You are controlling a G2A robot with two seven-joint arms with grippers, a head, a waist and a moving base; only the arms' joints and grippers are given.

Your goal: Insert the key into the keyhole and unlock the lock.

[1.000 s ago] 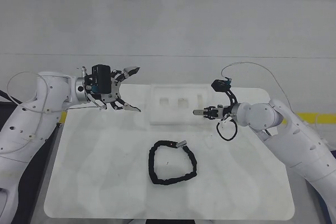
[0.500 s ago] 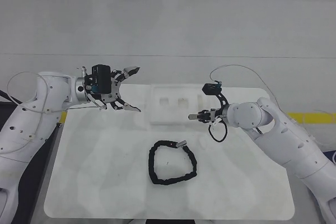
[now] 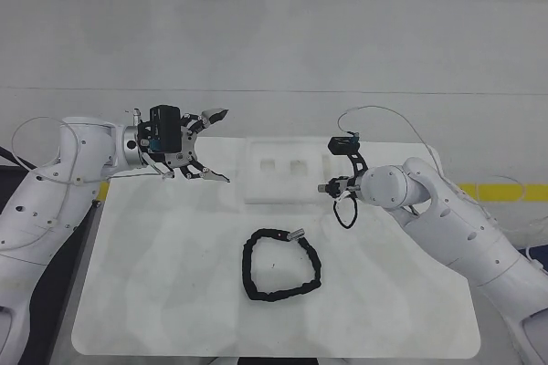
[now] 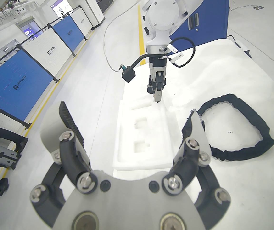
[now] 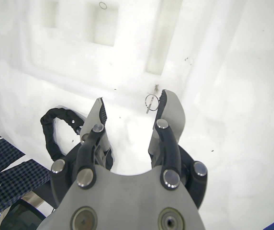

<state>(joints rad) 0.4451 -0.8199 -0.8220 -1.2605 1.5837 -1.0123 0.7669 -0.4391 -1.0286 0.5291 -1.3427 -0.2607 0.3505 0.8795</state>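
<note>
Step in hand, judged: picking up key.

- Right gripper (image 5: 133,99): jaws apart, empty, over one end of foam tray (image 3: 283,193).
- Key (image 5: 151,101): on ring, lies flat just past end of tray's long slot, close by one fingertip and not between jaws. Cannot tell whether it lies on tray rim or on table.
- To do well: shift sideways until key is centred, lower so pads straddle it, pinch ring end so blade sticks out. Thin flat metal may skid on closing.
- Chain lock (image 3: 248,269): on table in front of tray, metal end toward tray.
- Left gripper (image 3: 225,146): spread wide, empty, off tray's opposite end.
</note>
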